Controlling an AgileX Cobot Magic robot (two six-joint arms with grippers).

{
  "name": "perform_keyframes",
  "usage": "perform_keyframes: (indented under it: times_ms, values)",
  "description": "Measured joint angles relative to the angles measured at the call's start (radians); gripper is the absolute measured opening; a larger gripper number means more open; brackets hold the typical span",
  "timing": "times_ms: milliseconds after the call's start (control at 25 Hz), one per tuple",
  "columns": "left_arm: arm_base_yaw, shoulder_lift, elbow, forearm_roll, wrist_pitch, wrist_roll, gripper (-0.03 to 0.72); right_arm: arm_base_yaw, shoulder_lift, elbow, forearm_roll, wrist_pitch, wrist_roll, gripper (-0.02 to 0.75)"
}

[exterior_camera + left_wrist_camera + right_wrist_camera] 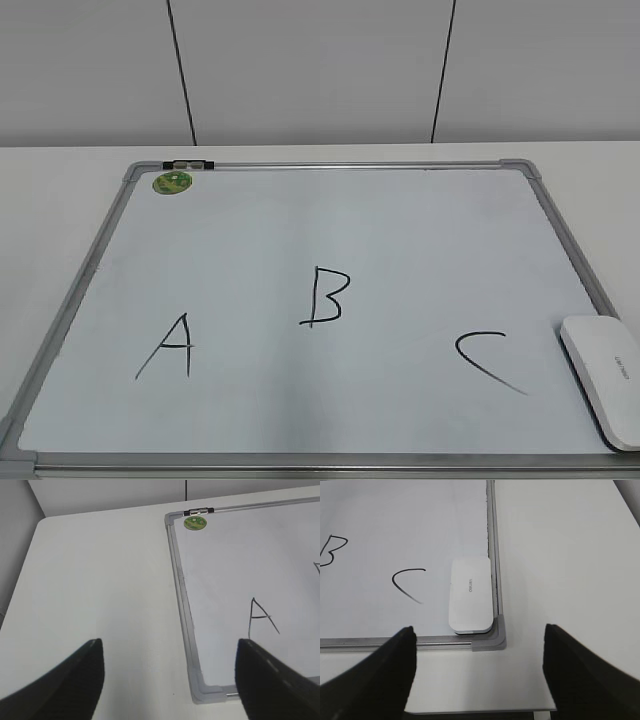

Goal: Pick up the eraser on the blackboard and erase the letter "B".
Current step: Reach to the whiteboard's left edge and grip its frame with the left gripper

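Note:
The blackboard (pixel 330 220) is a white board with a grey frame, lying flat on the table. The black letter "B" (pixel 325 296) is drawn near its middle, also at the left edge of the right wrist view (pixel 332 550). The white eraser (pixel 606 377) lies in the board's near right corner, also in the right wrist view (pixel 470 594). My right gripper (pixel 477 680) is open and empty, above the table's near edge just short of that corner. My left gripper (pixel 170 680) is open and empty, high up and short of the board's near left corner. Neither gripper shows in the exterior view.
A black "A" (pixel 168 347) sits left of the B and a black "C" (pixel 485 360) right of it. A small green round magnet (pixel 172 183) and a black clip (pixel 188 163) are at the board's far left corner. White table surrounds the board; a wall stands behind.

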Motion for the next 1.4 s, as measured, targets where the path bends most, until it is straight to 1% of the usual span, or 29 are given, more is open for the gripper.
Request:
perform_keyframes:
  times_ms: [160,320,680,920,1120,1400]
  values:
    - [0.000,0.215,-0.050,-0.025,-0.081,0.000,0.598,0.000,0.000,0.000,0.000,0.000,0.000,0.587]
    - [0.000,0.451,-0.123,-0.037,-0.116,0.000,0.594,0.000,0.000,0.000,0.000,0.000,0.000,0.587]
    - [0.000,0.933,-0.351,-0.080,-0.135,0.006,0.589,0.000,0.000,0.000,0.000,0.000,0.000,0.587]
    - [0.000,1.157,-0.462,-0.130,-0.106,0.083,0.588,0.000,0.000,0.000,0.000,0.000,0.000,0.587]
    - [0.000,1.310,-0.506,-0.157,-0.098,0.096,0.583,0.000,0.000,0.000,0.000,0.000,0.000,0.587]
    - [0.000,1.467,-0.565,-0.176,-0.098,0.097,0.524,0.000,0.000,0.000,0.000,0.000,0.000,0.587]
